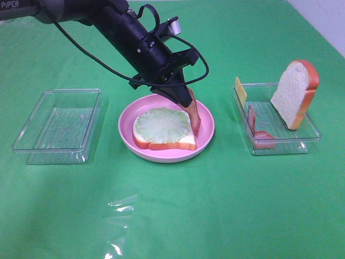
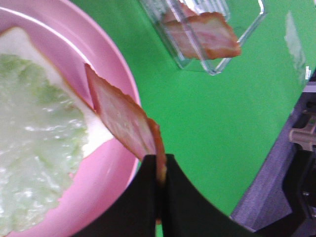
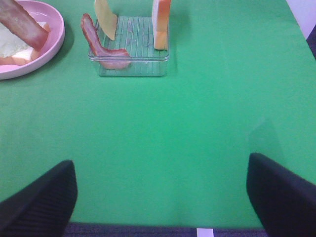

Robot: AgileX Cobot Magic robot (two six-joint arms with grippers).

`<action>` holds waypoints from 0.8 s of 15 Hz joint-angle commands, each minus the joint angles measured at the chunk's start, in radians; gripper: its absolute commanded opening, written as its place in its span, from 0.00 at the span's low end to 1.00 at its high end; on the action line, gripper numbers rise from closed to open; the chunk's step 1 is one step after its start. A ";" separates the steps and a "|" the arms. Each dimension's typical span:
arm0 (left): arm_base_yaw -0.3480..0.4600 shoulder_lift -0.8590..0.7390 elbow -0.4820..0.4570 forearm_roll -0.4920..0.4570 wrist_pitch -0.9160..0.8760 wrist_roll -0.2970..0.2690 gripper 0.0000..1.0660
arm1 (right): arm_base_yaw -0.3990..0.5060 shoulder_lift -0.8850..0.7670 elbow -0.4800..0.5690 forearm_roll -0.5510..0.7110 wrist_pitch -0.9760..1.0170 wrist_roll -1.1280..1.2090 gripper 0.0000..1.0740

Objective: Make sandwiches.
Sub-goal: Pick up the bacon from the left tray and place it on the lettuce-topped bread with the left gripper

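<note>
From the high camera, your left gripper (image 1: pixel 185 96) is clamped on the upper end of a bacon strip (image 1: pixel 193 114). The strip hangs tilted, its lower end over the right side of the plate (image 1: pixel 207 141), just beside the bread (image 1: pixel 180 142) with lettuce (image 1: pixel 161 125) lying on top; you cannot tell whether it touches them. On the cloth (image 1: pixel 215 205), the left tray (image 1: pixel 70 91) sits left of the plate. The right tray (image 1: pixel 280 147) holds a second slice (image 1: pixel 295 93) standing tilted, the cheese (image 1: pixel 240 90) leaning at its far-left corner, and a second strip (image 1: pixel 257 132) along its left wall. On your left wrist view, the left gripper (image 2: pixel 159 163) has its jaws pressed together on the end of the bacon strip (image 2: pixel 123 116), which slants across the plate (image 2: pixel 116 59) toward the bread (image 2: pixel 96 134) and lettuce (image 2: pixel 34 148); the second strip (image 2: pixel 207 34) shows in the right tray (image 2: pixel 210 66). On your right wrist view, the right gripper (image 3: pixel 160 202) is spread wide and holds nothing, over bare cloth (image 3: pixel 163 128), well apart from the right tray (image 3: pixel 128 66) with its second strip (image 3: pixel 98 47), cheese (image 3: pixel 104 19) and second slice (image 3: pixel 160 22); the bacon strip (image 3: pixel 22 22) leans over the plate (image 3: pixel 54 44).
</note>
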 commanded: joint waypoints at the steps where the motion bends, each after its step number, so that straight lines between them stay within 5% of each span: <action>1: -0.003 -0.001 -0.010 0.133 0.009 -0.058 0.00 | 0.000 -0.027 0.003 0.000 -0.012 -0.008 0.84; 9: -0.003 -0.001 -0.010 0.414 0.006 -0.175 0.00 | 0.000 -0.027 0.003 0.000 -0.012 -0.008 0.84; 12: -0.003 -0.001 -0.010 0.429 0.006 -0.193 0.00 | 0.000 -0.027 0.003 0.000 -0.012 -0.008 0.84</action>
